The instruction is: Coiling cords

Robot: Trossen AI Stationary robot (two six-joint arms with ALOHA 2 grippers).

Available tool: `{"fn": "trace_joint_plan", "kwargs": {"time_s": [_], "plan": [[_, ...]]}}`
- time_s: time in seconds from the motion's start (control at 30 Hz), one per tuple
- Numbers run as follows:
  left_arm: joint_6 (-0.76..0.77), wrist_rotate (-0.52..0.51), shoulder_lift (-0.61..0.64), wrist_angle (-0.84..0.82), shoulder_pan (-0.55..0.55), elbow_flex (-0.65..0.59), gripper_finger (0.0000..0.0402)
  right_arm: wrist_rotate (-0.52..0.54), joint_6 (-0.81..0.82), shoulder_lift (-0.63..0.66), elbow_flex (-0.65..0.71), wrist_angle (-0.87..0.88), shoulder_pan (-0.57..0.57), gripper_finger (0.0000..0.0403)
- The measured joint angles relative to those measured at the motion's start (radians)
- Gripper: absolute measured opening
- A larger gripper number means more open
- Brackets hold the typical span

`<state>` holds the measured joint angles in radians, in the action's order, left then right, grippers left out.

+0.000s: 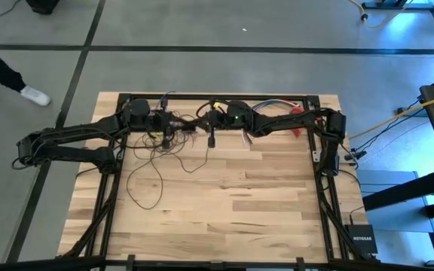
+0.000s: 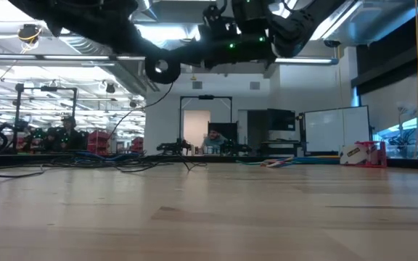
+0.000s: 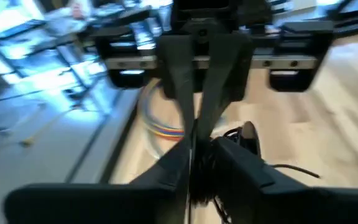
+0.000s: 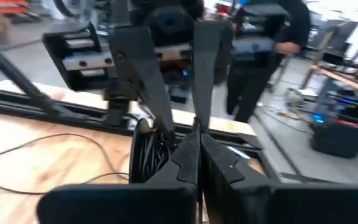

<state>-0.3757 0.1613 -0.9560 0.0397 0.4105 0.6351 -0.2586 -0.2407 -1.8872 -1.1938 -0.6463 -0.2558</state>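
While both arms met over the far half of the wooden table (image 1: 224, 203), the butcher-block surface nearer the camera lay bare, pale planks inside a black frame (image 1: 319, 188). Both grippers hung above the tabletop, facing each other nearly tip to tip. Left gripper (image 1: 181, 125): the views did not settle whether its fingers were apart or together; dark loops of the cords (image 1: 157, 162) sat bunched at its tips. Right gripper (image 1: 202, 120): fingers pressed together, cord loops right beside them, but a grip on them could not be confirmed. From that meeting point the cords trailed down onto the table in loose curves toward the table's middle. A bundle of multicoloured wires (image 1: 273, 105) lay by the table's far edge. Beyond the table: grey floor with dark lines, a yellow cable (image 1: 390, 120), a person (image 4: 260, 56) standing past the far edge, and shelving under ceiling lights.
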Motion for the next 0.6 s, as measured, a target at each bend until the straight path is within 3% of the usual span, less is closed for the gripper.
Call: {"fn": "trace_joint_plan", "kwargs": {"time_s": [0.13,0.33,0.6], "plan": [[0.006,-0.11,0.052,-0.114,0.002,0.06,0.011,0.077,-0.029,0.059,0.0,0.048,0.0,0.0006],[0.127,-0.113,0.13,-0.242,-0.008,0.072,0.0131,0.183,-0.056,0.124,0.0,0.075,0.001,0.0005],[0.188,-0.13,0.102,-0.278,-0.053,-0.054,0.0131,0.215,-0.064,0.134,0.0,0.092,0.001,0.0006]]}}
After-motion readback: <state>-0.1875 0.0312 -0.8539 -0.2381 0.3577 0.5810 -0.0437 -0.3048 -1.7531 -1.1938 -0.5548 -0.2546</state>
